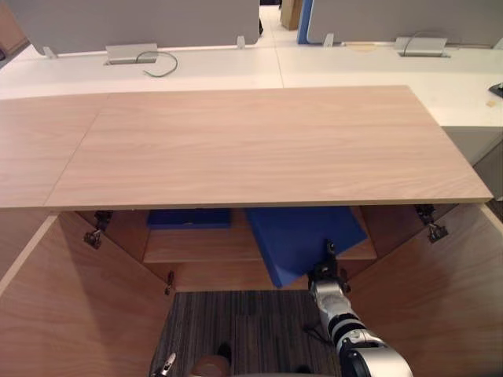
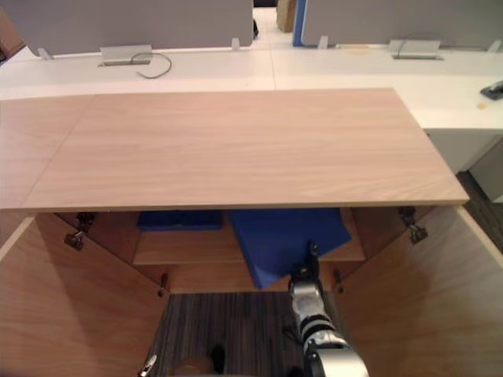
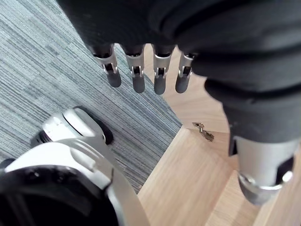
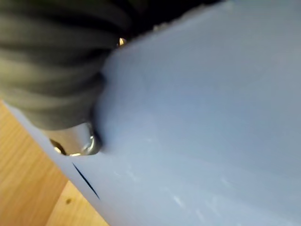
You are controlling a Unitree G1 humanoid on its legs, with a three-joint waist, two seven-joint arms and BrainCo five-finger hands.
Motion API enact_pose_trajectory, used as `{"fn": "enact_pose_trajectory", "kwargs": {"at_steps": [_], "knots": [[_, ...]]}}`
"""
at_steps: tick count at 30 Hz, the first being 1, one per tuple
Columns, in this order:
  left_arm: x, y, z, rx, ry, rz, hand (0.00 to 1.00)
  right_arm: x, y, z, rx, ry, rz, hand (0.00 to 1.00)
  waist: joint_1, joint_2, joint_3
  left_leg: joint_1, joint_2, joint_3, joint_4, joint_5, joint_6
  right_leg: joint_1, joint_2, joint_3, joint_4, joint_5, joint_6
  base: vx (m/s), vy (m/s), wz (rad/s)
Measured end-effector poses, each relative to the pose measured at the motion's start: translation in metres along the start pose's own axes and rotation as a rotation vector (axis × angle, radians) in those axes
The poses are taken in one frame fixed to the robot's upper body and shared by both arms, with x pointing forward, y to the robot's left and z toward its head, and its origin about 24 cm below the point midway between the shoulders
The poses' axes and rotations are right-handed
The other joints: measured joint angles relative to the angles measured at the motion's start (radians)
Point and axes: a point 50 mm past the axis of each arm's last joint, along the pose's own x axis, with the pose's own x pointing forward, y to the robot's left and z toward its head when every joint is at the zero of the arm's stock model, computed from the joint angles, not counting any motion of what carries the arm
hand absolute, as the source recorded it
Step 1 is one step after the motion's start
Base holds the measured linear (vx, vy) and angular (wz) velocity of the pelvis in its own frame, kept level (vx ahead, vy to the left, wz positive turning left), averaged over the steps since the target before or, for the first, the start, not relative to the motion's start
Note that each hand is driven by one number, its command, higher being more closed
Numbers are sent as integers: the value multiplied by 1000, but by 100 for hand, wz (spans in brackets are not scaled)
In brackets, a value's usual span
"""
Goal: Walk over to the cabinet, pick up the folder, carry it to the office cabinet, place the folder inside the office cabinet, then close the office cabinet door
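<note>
Grip at insertion: my right hand (image 1: 325, 276) pinches the near edge of the flat blue folder (image 1: 302, 232), which lies straight ahead of it, long axis skewed, half onto the pale wooden cabinet shelf (image 1: 196, 245).

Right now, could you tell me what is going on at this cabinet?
The robot is putting a blue folder into the open wooden cabinet. Its right hand is at the folder's near edge; the folder lies askew over the shelf, one corner poking out past the front. The hand pinches it by the near edge. Both doors stand open. The left hand hangs above the carpet, fingers straight, holding nothing. Another blue item sits further back on the shelf.
</note>
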Motion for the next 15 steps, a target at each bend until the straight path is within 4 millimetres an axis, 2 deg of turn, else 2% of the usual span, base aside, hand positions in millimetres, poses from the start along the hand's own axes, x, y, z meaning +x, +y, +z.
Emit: {"fn": "enact_pose_trajectory", "kwargs": {"at_steps": [2, 3, 5, 6, 7, 8, 10, 15], "knots": [[0, -6, -1, 4, -1, -20, 0, 6, 38, 7, 58, -50, 118, 100, 1, 33, 58, -67, 10, 5, 96, -29, 7, -60, -12, 19, 76, -16, 0, -135, 114, -13], [0, -9, -1, 6, -3, -26, 0, 7, 47, 10, 78, -66, 145, 100, 1, 41, 76, -77, 11, 6, 111, -32, 8, -76, -20, 22, 105, -26, 2, -152, 127, -1], [0, -18, 5, 15, -34, -60, 0, 4, 81, 18, 148, -117, 265, 100, 4, 59, 146, -138, 5, 8, 186, -53, 19, -168, -77, 27, 272, -92, 3, -154, 112, 7], [0, -20, 8, 19, -47, -71, 0, 2, 93, 18, 164, -124, 304, 100, 4, 61, 165, -164, 4, 10, 216, -63, 19, -202, -91, 32, 322, -112, 1, -192, 92, -2], [0, -25, 15, 30, -76, -92, 0, -3, 115, 20, 197, -141, 379, 100, 6, 58, 180, -241, 3, 16, 281, -83, 23, -297, -119, 51, 423, -149, -2, -172, 46, -3], [0, -28, 18, 38, -90, -104, 0, -6, 125, 22, 213, -151, 413, 100, 7, 60, 185, -282, 0, 19, 307, -96, 17, -340, -134, 56, 465, -168, 1, -192, 16, 1], [-1, -40, 28, 53, -142, -144, 0, -17, 164, 28, 264, -174, 533, 100, 8, 62, 234, -363, -14, 33, 378, -110, 19, -448, -182, 82, 587, -210, -1, -159, -33, 4], [-2, -44, 38, 68, -197, -130, 0, -36, 207, 48, 346, -253, 655, 100, 15, 61, 256, -493, -23, 33, 473, -133, 21, -595, -225, 108, 724, -262, -13, -66, -71, 7]]}}
